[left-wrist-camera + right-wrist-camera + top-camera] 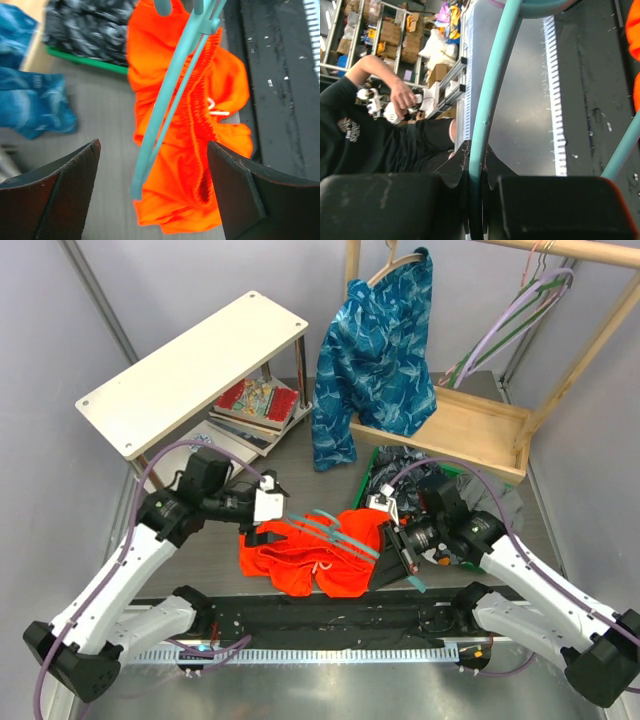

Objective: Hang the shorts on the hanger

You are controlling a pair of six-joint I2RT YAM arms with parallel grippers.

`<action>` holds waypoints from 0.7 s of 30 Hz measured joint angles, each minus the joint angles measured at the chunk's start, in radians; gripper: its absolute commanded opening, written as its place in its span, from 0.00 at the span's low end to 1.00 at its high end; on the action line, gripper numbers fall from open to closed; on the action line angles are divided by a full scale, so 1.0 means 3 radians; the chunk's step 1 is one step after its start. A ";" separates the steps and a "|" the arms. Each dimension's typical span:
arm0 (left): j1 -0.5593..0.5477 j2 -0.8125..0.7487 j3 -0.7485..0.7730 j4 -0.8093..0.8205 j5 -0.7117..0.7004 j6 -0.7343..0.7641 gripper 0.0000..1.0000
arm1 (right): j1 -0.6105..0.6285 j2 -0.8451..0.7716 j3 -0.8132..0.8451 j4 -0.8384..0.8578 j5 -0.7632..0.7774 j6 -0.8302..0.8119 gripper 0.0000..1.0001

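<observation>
The orange-red shorts [310,552] lie crumpled on the table between my arms, with the white drawstring [216,109] showing. The teal hanger [338,532] is held in the air above the shorts. My right gripper [392,562] is shut on the hanger's thin teal bar [485,120] at the shorts' right edge. My left gripper [262,535] is open wide at the shorts' left end, hovering above it; the fabric [185,165] and the hanger's end [137,190] show between its fingers [235,195].
A blue leaf-patterned garment [375,345] hangs on a wooden rack [470,430] at the back. A green tray of dark clothes [405,472] sits behind the right arm. A white shelf [190,365] with books [255,405] stands back left. Lilac hangers [520,310] hang back right.
</observation>
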 measured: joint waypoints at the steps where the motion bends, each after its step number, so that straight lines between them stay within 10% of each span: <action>1: -0.0029 0.0024 -0.0056 0.0053 0.0001 -0.0042 0.75 | 0.0028 0.0027 0.0000 0.0024 -0.0018 0.0029 0.02; 6: -0.0217 0.0136 -0.0340 0.0184 0.0014 -0.0220 0.41 | 0.0146 0.0167 0.0005 0.0172 -0.0102 0.0186 0.04; 9: -0.0277 0.0131 -0.0413 0.0159 0.0010 -0.0299 0.02 | 0.0192 0.0234 0.0033 0.0193 -0.0127 0.0231 0.10; 12: -0.0292 0.0074 -0.0418 0.0114 -0.0032 -0.0352 0.00 | 0.0203 0.0281 0.0058 0.0163 -0.0117 0.0282 0.42; 13: -0.0292 0.0041 -0.0418 0.0099 -0.0062 -0.0420 0.00 | 0.0193 0.0300 0.0066 0.0173 -0.0083 0.0275 0.99; 21: -0.0294 -0.0242 -0.0398 -0.0196 -0.0412 -0.0699 0.00 | 0.0125 0.0549 0.0916 -0.0420 0.1241 -0.0224 1.00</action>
